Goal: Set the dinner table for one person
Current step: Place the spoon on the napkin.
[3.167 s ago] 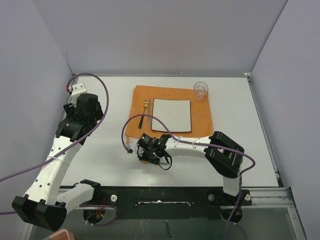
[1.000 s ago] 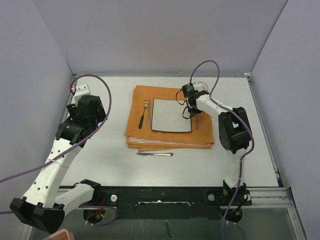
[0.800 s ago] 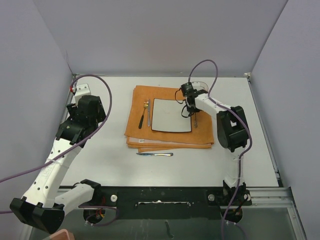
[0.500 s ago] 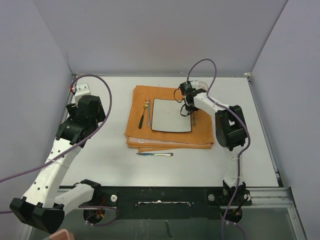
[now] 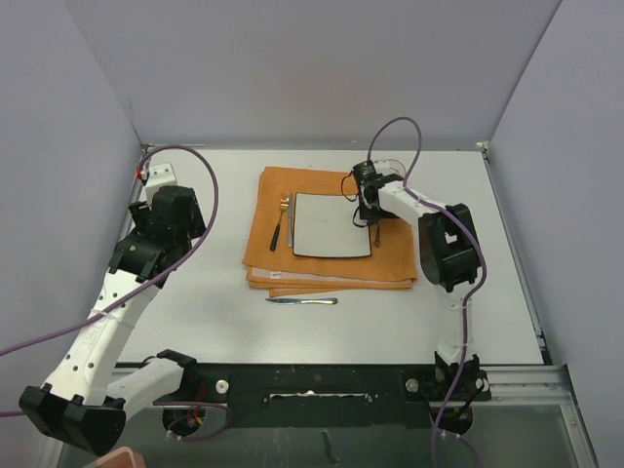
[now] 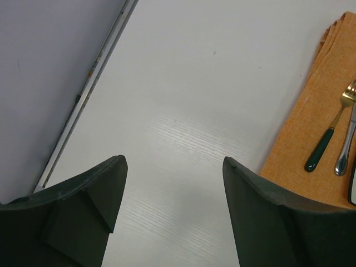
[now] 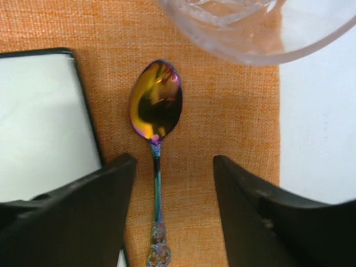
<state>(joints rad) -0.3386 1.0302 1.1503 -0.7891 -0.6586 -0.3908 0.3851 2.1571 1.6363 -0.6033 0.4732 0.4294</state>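
The dinner table [image 5: 195, 292] carries a folded orange cloth [image 5: 263, 255] with a square white plate [image 5: 331, 224] on it. An iridescent spoon [image 7: 156, 111] lies on the cloth [image 7: 228, 122] just right of the plate [image 7: 39, 122]. My right gripper [image 7: 173, 161] hovers over the spoon's handle, open, with the handle between the jaws and nearer the left one, touching neither. In the top view the right gripper [image 5: 373, 213] sits at the plate's far right corner. My left gripper [image 6: 173, 161] is open over bare table [image 6: 194, 83] at the far left [image 5: 161, 210].
A green-handled fork [image 6: 328, 139] and a silver utensil [image 6: 347, 150] lie on the cloth left of the plate. A clear glass [image 7: 250, 28] stands just beyond the spoon. A table knife [image 5: 302, 300] lies on the tabletop in front of the cloth.
My right gripper has gone from shut to open, letting go of the spoon on the cloth beside the plate. The left arm has not moved.
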